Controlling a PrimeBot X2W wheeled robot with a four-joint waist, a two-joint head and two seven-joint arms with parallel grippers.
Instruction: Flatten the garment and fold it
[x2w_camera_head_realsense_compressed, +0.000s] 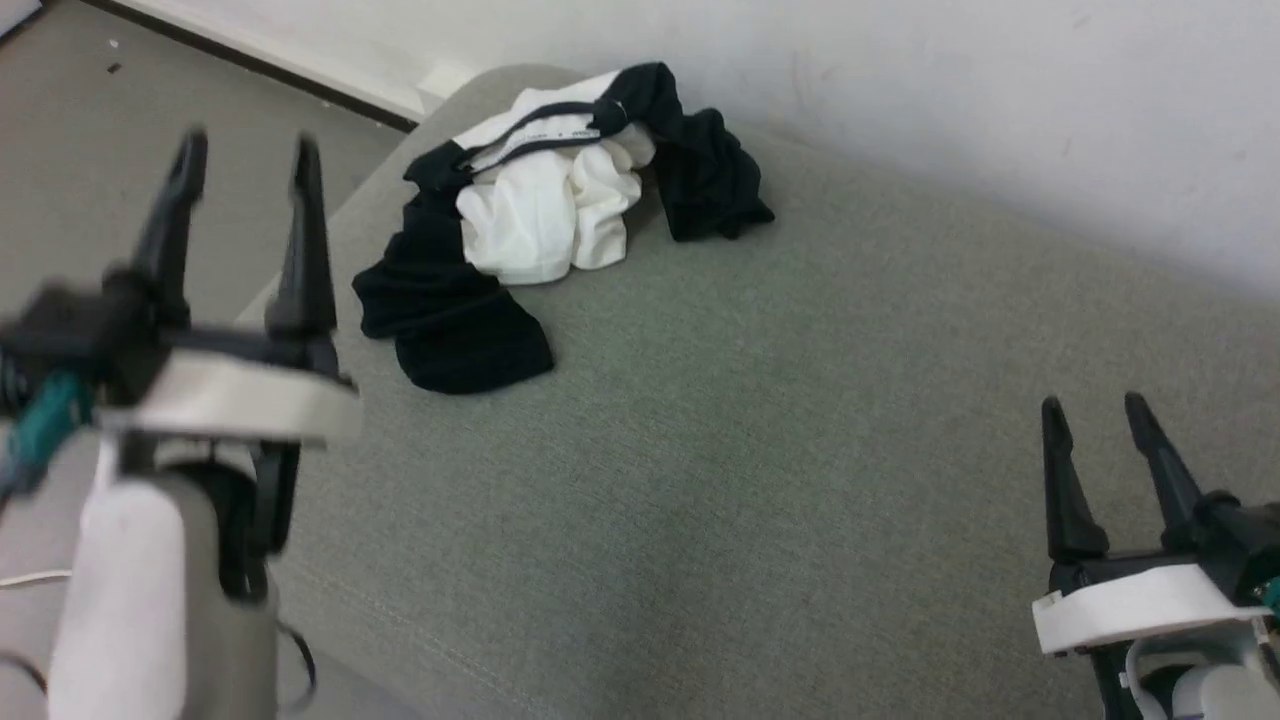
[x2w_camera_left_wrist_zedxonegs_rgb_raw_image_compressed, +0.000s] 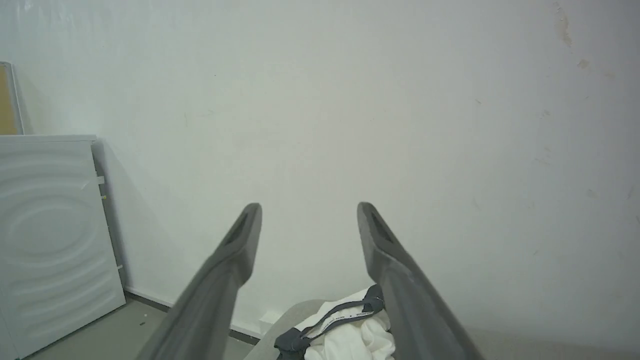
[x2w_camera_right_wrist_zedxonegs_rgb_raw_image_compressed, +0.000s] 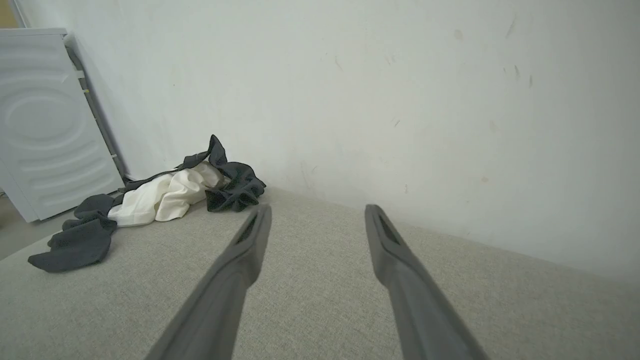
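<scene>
The garment (x2w_camera_head_realsense_compressed: 545, 205) lies crumpled in a heap at the far left corner of the grey-green cushioned surface (x2w_camera_head_realsense_compressed: 760, 420), white body bunched in the middle, black sleeves spilling to both sides, neckband on top. In the right wrist view the garment (x2w_camera_right_wrist_zedxonegs_rgb_raw_image_compressed: 160, 200) lies far off to the left. The left wrist view catches its neckband (x2w_camera_left_wrist_zedxonegs_rgb_raw_image_compressed: 345, 320) low down between the fingers. My left gripper (x2w_camera_head_realsense_compressed: 248, 150) hovers open, raised near the surface's left edge, short of the heap. My right gripper (x2w_camera_head_realsense_compressed: 1095, 405) stands open at the lower right, far from the garment. Both hold nothing.
A white wall (x2w_camera_head_realsense_compressed: 950, 90) runs along the surface's far edge. The floor (x2w_camera_head_realsense_compressed: 150, 120) lies to the left, past the surface's rounded corner. A white ribbed panel (x2w_camera_left_wrist_zedxonegs_rgb_raw_image_compressed: 50, 240) leans against the wall at left. Much bare cushion stretches between the garment and my right gripper.
</scene>
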